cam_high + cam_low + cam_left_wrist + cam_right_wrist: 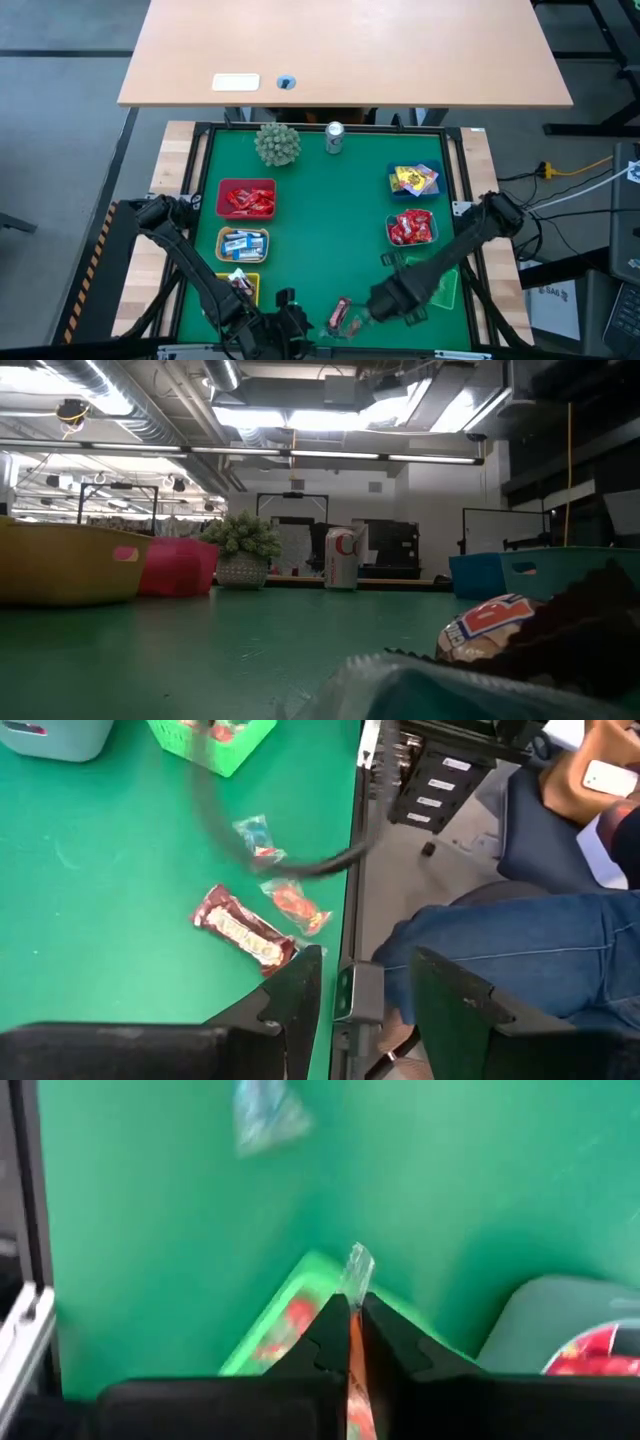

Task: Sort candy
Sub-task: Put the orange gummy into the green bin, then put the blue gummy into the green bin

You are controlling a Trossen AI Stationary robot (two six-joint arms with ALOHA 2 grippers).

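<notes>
Mid-sort: right gripper [355, 1325] clamped on a thin red-orange wrapped candy [354, 1365], lifted above the green mat. Left gripper [365, 995] parted, empty, near the front edge. Next, probably: carry to the green basket, release.

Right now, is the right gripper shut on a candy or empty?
Shut on a candy: in the right wrist view the right gripper pinches an orange-red candy by its wrapper.
</notes>
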